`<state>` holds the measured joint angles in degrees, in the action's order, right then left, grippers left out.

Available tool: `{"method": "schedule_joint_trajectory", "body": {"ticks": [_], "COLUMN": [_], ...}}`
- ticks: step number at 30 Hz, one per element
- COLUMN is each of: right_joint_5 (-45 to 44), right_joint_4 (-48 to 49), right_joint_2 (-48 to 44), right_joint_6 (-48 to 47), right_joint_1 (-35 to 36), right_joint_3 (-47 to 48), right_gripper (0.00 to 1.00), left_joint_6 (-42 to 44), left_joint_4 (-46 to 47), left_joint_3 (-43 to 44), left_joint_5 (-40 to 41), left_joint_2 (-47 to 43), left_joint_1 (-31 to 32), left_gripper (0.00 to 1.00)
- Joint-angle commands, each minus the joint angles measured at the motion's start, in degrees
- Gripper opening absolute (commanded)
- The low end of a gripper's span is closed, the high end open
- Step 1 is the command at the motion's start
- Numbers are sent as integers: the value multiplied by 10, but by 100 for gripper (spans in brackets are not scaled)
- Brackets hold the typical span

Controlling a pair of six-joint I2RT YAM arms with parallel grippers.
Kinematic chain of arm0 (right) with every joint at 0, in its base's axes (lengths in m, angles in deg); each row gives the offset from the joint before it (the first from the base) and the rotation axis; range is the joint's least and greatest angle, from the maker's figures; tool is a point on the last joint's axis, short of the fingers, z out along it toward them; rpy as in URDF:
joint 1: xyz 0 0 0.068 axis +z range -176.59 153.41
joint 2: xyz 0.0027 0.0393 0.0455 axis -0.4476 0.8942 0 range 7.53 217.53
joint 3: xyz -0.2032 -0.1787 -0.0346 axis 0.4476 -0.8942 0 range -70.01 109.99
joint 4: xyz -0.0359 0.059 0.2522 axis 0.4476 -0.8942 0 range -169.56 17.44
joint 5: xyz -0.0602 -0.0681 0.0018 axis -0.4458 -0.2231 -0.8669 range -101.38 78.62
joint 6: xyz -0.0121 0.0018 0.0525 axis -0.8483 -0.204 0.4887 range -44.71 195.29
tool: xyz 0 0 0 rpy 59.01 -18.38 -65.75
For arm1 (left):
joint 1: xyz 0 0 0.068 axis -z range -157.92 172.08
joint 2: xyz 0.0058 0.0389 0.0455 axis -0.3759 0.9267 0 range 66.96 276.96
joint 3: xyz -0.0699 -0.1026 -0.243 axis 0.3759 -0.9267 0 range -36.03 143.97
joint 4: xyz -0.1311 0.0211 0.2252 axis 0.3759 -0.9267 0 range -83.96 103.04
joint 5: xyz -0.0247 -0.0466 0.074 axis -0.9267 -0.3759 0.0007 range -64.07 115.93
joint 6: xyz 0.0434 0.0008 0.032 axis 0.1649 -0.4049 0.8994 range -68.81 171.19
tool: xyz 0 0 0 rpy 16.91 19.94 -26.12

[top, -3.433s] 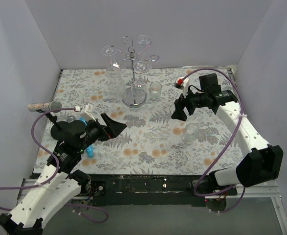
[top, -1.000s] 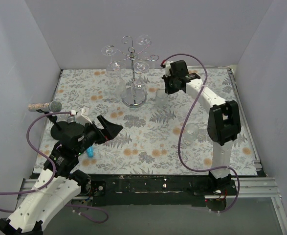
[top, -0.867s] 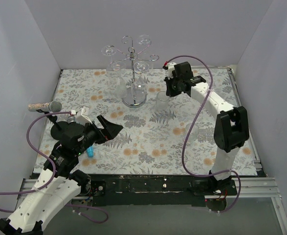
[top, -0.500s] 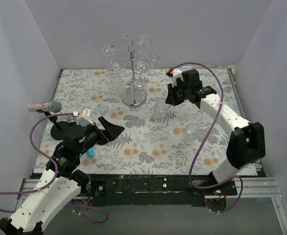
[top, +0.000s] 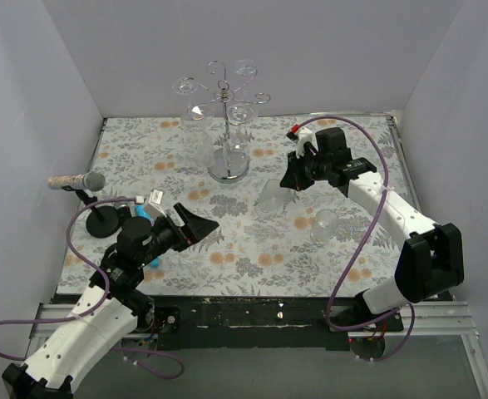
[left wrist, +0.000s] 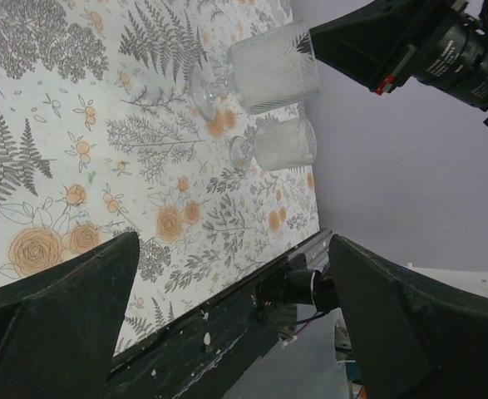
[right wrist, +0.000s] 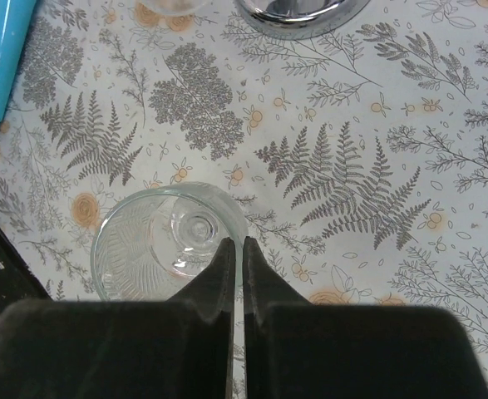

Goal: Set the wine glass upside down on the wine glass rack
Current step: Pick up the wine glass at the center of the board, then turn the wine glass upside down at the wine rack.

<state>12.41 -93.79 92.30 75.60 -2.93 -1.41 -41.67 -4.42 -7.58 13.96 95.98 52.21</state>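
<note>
Wine glass point(right wrist: 144, 249) pinched at its rim by right claw point(right wrist: 237, 249)

no readable text, labels, brands or numbers anywhere

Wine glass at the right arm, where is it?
Top external view: the wine glass is mid-table, its rim pinched by the right end effector, nearer and right of the wine glass rack, with another glass at its right.

Robot lab enclosure, plain grey walls point(top: 310, 50), floral-covered table point(top: 244, 249), metal frame point(top: 453, 318)
</note>
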Motion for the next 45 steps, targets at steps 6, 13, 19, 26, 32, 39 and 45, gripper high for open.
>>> {"method": "schedule_joint_trajectory", "body": {"ticks": [6, 13, 19, 26, 32, 39, 45], "right_joint_5": [60, 71, 80, 88, 96, 109, 126], "right_joint_4": [50, 51, 55, 57, 58, 59, 62], "right_joint_2": [-38, -44, -49, -53, -54, -52, -47], "right_joint_6": [24, 28, 33, 38, 44, 53, 65], "right_joint_1": [0, 0, 0, 0, 0, 0, 1], "right_joint_3": [-13, -16, -22, -22, -22, -18, -13], "right_gripper": [1, 1, 1, 1, 1, 1, 1], "left_joint_6": [-57, -79, -94, -106, -115, -124, -127], "left_joint_4": [77, 123, 161, 213, 250, 308, 356], "left_joint_3": [-56, -93, -117, -139, -146, -153, -151], "left_joint_5": [-42, -60, -70, -83, -94, -104, -111], "left_joint_2": [3, 14, 26, 47, 75, 117, 168], "left_joint_1": [1, 1, 1, 1, 1, 1, 1], "left_gripper": [98, 98, 98, 98, 98, 98, 98]}}
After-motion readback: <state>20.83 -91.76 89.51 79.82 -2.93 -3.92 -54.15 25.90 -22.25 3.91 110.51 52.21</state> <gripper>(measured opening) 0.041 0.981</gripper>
